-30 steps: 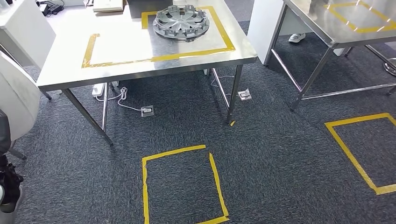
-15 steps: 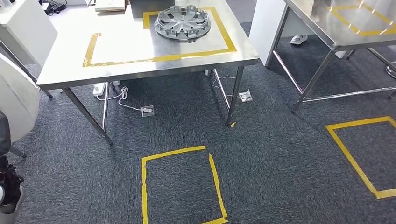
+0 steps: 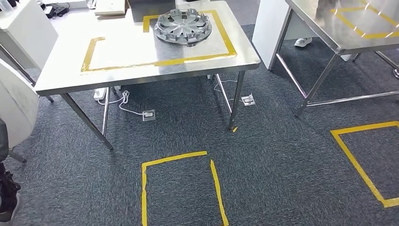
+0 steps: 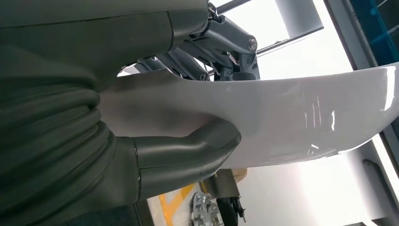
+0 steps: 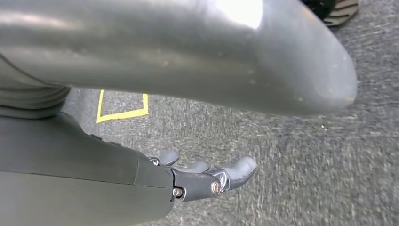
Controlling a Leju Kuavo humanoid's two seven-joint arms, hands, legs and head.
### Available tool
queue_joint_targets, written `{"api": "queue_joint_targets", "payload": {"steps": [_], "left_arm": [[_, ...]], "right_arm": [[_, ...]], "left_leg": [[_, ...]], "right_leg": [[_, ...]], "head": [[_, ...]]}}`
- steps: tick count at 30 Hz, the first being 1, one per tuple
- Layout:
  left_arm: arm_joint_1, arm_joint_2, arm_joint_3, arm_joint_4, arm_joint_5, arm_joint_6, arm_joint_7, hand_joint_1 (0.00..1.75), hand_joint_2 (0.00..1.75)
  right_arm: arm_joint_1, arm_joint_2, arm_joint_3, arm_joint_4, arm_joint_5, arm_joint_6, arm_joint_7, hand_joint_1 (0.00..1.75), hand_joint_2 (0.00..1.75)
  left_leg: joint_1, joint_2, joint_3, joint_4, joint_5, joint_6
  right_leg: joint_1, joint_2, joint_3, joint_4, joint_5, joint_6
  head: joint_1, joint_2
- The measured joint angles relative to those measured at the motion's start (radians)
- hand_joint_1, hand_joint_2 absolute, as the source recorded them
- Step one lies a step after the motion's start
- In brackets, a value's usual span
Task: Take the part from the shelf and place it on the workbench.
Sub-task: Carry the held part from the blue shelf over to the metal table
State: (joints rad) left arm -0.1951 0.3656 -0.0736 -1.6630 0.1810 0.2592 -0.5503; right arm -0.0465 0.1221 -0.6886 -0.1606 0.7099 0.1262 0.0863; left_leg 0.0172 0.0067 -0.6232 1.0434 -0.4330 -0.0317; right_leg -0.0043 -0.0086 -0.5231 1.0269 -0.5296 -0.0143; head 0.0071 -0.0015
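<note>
The left hand (image 4: 141, 136) grips a glossy white part (image 4: 282, 122): the thick grey thumb (image 4: 197, 146) presses along one face of the curved panel while the darker fingers (image 4: 226, 42) hook over its opposite edge, so the part is clamped between them. From the head view, the same white part (image 3: 16, 103) shows as a pale curved slab beside the workbench's (image 3: 61, 52) near left corner, off the bench top and above the carpet.

The right hand (image 5: 207, 176) holds nothing; its fingers (image 5: 240, 169) are extended and slightly apart, hanging over grey carpet (image 5: 291, 155) near a yellow tape outline (image 5: 122, 110).

The workbench is a steel table with a yellow tape rectangle (image 3: 160, 59) marked on its top. A grey wheel cover (image 3: 183, 27) lies flat on the bench inside that rectangle, toward its far right corner. Under the bench a white power strip (image 3: 99, 93) and cable (image 3: 124, 101) lie on the floor, with 2 small floor sockets (image 3: 148, 115) near the bench legs. In front of the bench, a yellow tape square (image 3: 181, 188) is marked on the carpet. To the right of the bench stands a second steel table (image 3: 329, 33) with its own tape marking, and another tape square (image 3: 367, 160) lies on the floor below it.
</note>
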Motion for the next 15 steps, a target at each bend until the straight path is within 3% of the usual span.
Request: {"api": "queue_joint_targets", "payload": {"steps": [3, 5, 8, 9, 10, 11, 13, 15], "left_arm": [[0.002, 0.001, 0.0, -0.003, 0.0, 0.0, 0.0, 1.75, 1.75], [0.001, 0.001, 0.0, -0.006, 0.0, 0.0, 0.0, 1.75, 1.75], [0.002, 0.001, 0.0, -0.009, 0.0, 0.0, 0.0, 1.75, 1.75], [0.002, 0.0, 0.0, -0.009, 0.0, 0.0, 0.0, 1.75, 1.75], [0.003, 0.0, 0.0, -0.009, 0.0, 0.0, 0.0, 1.75, 1.75], [0.003, 0.0, 0.0, -0.009, 0.0, 0.0, 0.0, 1.75, 1.75], [0.003, 0.0, 0.0, -0.009, 0.0, 0.001, 0.0, 1.75, 1.75], [0.002, 0.0, 0.0, -0.01, 0.0, 0.001, 0.001, 1.75, 1.75]], "right_arm": [[-0.001, 0.0, 0.0, 0.0, 0.0, 0.0, 0.0, 0.0, 0.0], [-0.002, 0.0, 0.0, 0.0, 0.0, 0.0, 0.0, 0.0, 0.0], [-0.002, 0.0, 0.0, 0.0, 0.0, 0.0, 0.0, 0.0, 0.0], [-0.001, 0.0, 0.0, 0.0, 0.001, 0.0, 0.0, 0.0, 0.0], [0.0, 0.0, 0.0, 0.0, 0.001, 0.0, 0.0, 0.0, 0.0], [0.002, 0.0, 0.0, 0.0, 0.001, 0.0, 0.0, 0.0, 0.0], [0.003, 0.0, 0.0, 0.0, 0.002, 0.0, 0.0, 0.0, 0.0], [0.001, 0.0, 0.0, 0.0, 0.002, 0.0, 0.0, 0.0, 0.0]], "left_leg": [[0.0, -0.007, 0.007, -0.009, -0.012, 0.016], [0.006, -0.009, 0.017, -0.015, -0.016, 0.029], [0.005, -0.011, 0.026, -0.016, -0.025, 0.039], [0.005, -0.013, 0.029, -0.016, -0.029, 0.039], [0.005, -0.015, 0.034, -0.015, -0.033, 0.038], [0.005, -0.018, 0.039, -0.014, -0.038, 0.036], [0.004, -0.022, 0.052, -0.012, -0.05, 0.029], [0.001, -0.025, 0.058, -0.011, -0.058, 0.018]], "right_leg": [[0.0, -0.004, 0.006, -0.003, -0.009, 0.017], [0.0, -0.002, -0.014, 0.046, -0.036, 0.027], [-0.003, 0.002, -0.131, 0.241, -0.103, 0.034], [-0.004, 0.002, -0.165, 0.283, -0.103, 0.035], [-0.004, 0.002, -0.183, 0.289, -0.083, 0.034], [-0.004, 0.003, -0.178, 0.252, -0.043, 0.033], [-0.003, 0.005, -0.129, 0.114, 0.044, 0.026], [0.0, 0.008, -0.092, 0.024, 0.075, 0.019]], "head": [[0.0, 0.0], [0.002, 0.0], [0.004, 0.0], [0.003, 0.0], [0.004, 0.0], [0.004, 0.0], [0.004, 0.0], [0.003, 0.0]]}}
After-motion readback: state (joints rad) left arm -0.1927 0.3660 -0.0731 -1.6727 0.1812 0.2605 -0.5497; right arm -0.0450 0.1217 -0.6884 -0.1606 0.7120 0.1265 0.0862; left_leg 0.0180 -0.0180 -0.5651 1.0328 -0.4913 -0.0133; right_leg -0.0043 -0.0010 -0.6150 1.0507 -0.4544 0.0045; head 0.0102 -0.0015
